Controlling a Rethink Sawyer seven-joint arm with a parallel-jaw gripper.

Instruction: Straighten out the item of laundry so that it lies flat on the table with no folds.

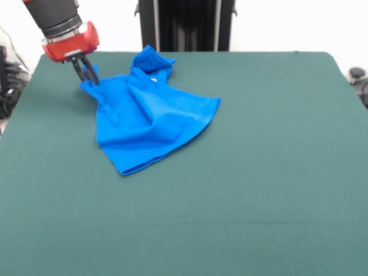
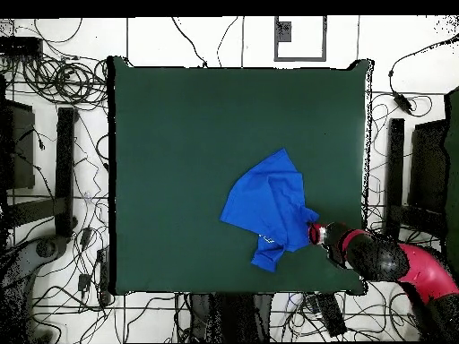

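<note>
At the jaws (image 1: 88, 75), rumpled T-shirt's (image 1: 146, 118) corner pinched

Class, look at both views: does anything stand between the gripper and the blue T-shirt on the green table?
Nothing visible does. The gripper is already at the T-shirt, at one sleeve edge, with only bare table around it.

The red and black arm reaches down at a slant; its dark two-fingered gripper (image 1: 87, 73) (image 2: 313, 232) is pinched closed on blue fabric.
</note>
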